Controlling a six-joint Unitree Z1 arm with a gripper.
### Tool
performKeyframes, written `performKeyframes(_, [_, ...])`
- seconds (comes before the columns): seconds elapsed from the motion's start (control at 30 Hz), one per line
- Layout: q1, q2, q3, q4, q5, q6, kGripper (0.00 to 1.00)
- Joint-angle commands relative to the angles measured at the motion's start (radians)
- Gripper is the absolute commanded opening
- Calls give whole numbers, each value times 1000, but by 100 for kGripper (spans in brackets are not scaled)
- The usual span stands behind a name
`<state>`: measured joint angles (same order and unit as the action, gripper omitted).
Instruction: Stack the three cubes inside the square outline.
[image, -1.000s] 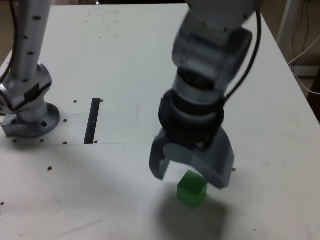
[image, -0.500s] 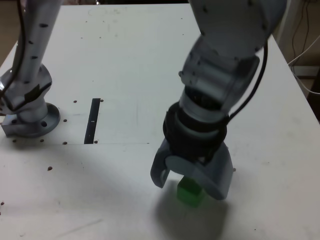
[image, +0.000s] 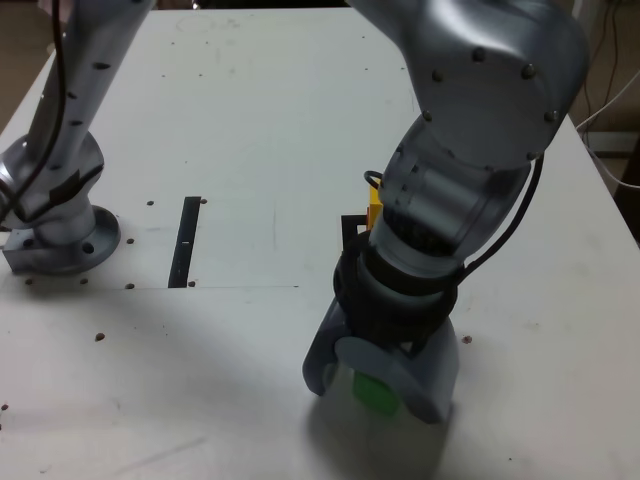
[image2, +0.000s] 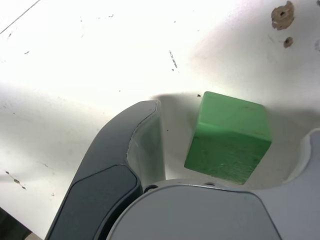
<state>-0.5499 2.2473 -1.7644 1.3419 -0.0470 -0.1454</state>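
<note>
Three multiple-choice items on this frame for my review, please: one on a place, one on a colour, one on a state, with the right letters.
1. Where is the green cube in the wrist view?
A) Pinched by both fingers
B) Between the open fingers, with gaps on both sides
C) On top of a yellow block

2. What colour is the block partly visible behind the arm in the exterior view?
A) Blue
B) White
C) Yellow

3. How does the gripper stand?
A) Open
B) Shut on nothing
C) Shut on a cube

Right letters:
1: B, as bare table shows between the green cube and the fingers on either side.
2: C, as a yellow strip of the block shows beside the arm.
3: A, as the gripper has its fingers wide apart, neither touching the cube.
</note>
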Motion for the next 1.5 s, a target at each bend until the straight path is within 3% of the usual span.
performKeyframes(0.0, [-1, 7, -4, 4, -2, 1, 75])
performKeyframes(0.2, [-1, 8, -9, -3, 10, 4, 42])
performKeyframes(0.33, [-1, 8, -9, -12, 16, 11, 29])
performKeyframes(1.13, [-1, -4, -11, -9, 12, 15, 28])
performKeyframes(1.47, [24, -114, -2, 74, 60, 3, 28])
